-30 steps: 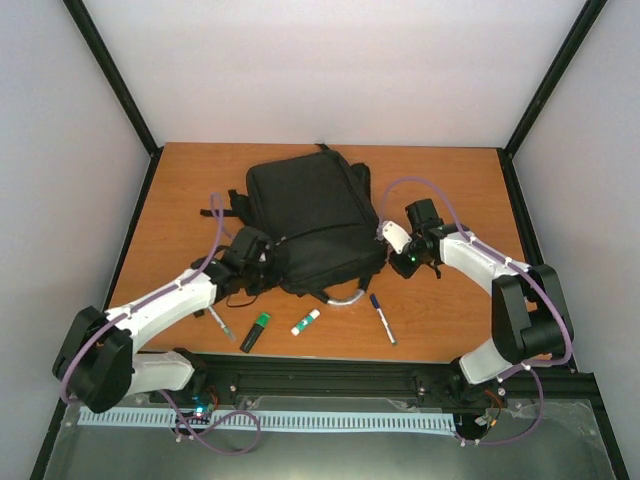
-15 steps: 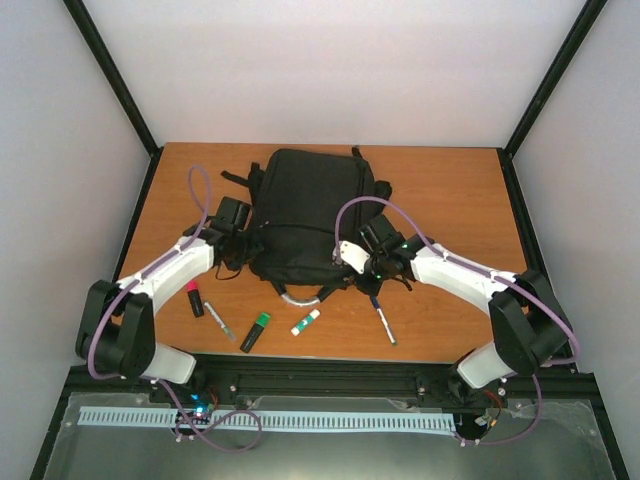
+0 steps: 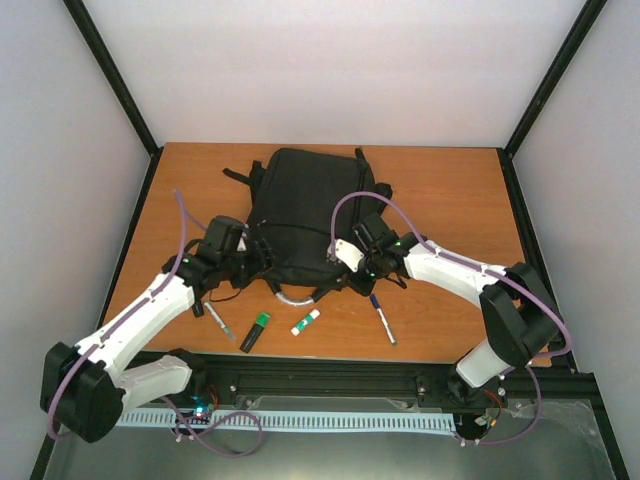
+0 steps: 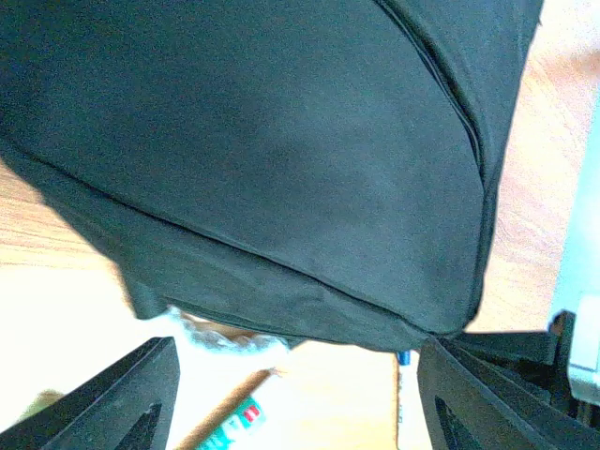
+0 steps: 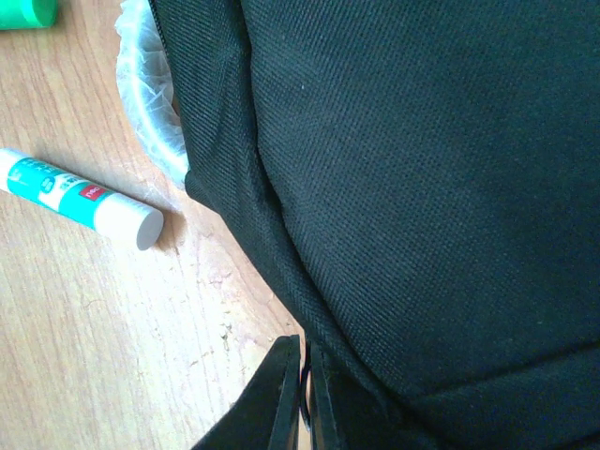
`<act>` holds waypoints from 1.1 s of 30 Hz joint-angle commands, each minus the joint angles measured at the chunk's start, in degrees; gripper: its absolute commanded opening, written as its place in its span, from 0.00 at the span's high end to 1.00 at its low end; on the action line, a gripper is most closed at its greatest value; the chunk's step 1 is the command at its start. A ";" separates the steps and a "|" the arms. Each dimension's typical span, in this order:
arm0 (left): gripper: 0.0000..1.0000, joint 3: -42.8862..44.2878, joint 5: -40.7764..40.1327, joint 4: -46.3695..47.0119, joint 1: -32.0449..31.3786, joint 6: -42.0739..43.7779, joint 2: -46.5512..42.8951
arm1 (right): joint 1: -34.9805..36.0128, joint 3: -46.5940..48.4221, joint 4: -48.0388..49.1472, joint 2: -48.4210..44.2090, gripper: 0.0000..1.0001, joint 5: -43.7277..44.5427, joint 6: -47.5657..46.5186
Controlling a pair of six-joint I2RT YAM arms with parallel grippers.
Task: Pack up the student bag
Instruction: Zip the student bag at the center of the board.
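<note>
The student bag (image 3: 305, 205) is a black backpack lying flat mid-table, its grey handle loop (image 3: 292, 296) toward me. My left gripper (image 3: 258, 262) is at its near left corner. In the left wrist view the gripper (image 4: 300, 412) is open, the bag (image 4: 262, 159) just beyond its fingers (image 4: 122, 403) with nothing between them. My right gripper (image 3: 340, 268) is at the bag's near right edge. In the right wrist view it (image 5: 305, 412) is shut, a thin dark loop of the bag (image 5: 422, 187) pinched between its pads.
On the table in front of the bag lie a silver pen (image 3: 218, 322), a green highlighter (image 3: 256, 332), a glue stick (image 3: 306, 321) and a blue-capped pen (image 3: 382, 318). The glue stick (image 5: 75, 202) lies close to my right gripper. Black frame rails edge the table.
The bag has swung round and shifted back, now lying straight. My left gripper has opened and let go of it. My right gripper moved left, still shut on the bag's edge.
</note>
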 commanded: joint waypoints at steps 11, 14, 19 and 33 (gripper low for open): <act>0.34 7.58 4.53 12.68 -11.90 -5.54 18.95 | 1.18 1.71 3.43 1.43 0.97 -1.71 1.44; 0.37 9.01 4.29 13.69 -12.68 -5.56 22.62 | 1.21 1.57 3.44 1.49 0.97 -2.06 1.36; 0.49 10.46 4.87 15.57 -12.92 -5.67 27.33 | 1.18 1.53 3.50 1.48 0.97 -2.25 1.36; 0.99 9.44 -1.07 10.78 -13.90 -2.90 22.57 | -4.06 0.78 0.57 0.28 0.97 -0.83 -0.36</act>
